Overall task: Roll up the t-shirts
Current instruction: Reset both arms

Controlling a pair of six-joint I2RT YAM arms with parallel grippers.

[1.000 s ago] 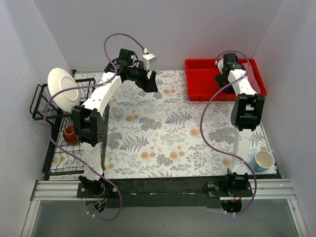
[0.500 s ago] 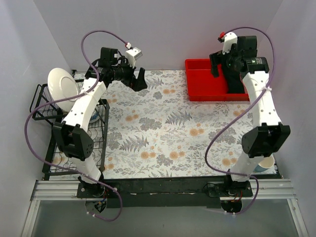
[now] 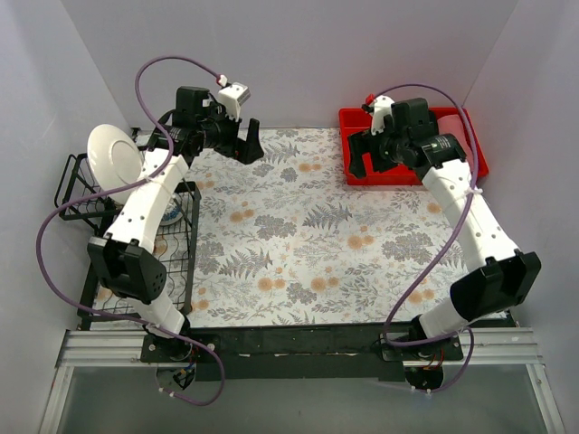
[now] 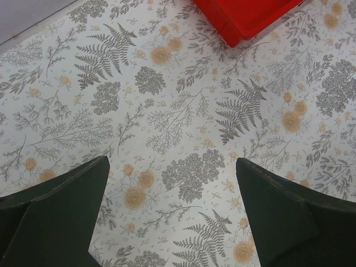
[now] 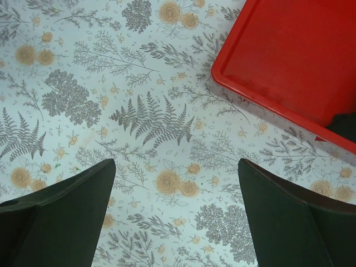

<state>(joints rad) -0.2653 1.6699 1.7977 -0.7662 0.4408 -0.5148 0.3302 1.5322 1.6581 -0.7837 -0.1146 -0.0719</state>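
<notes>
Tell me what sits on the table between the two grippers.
Only bare floral tablecloth between left gripper and right gripper, shown in the top view.

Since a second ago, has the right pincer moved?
Yes. The right pincer swung left, from above the middle of the red bin to its left edge.

Smooth red plastic bin [image 5: 289,50], matt printed tablecloth [image 4: 178,128]

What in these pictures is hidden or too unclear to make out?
Top view: right arm covers part of the red bin.
Right wrist view: dark shape in the bin, cut off by the picture edge.
Top view: left arm hides part of the dish rack.
</notes>
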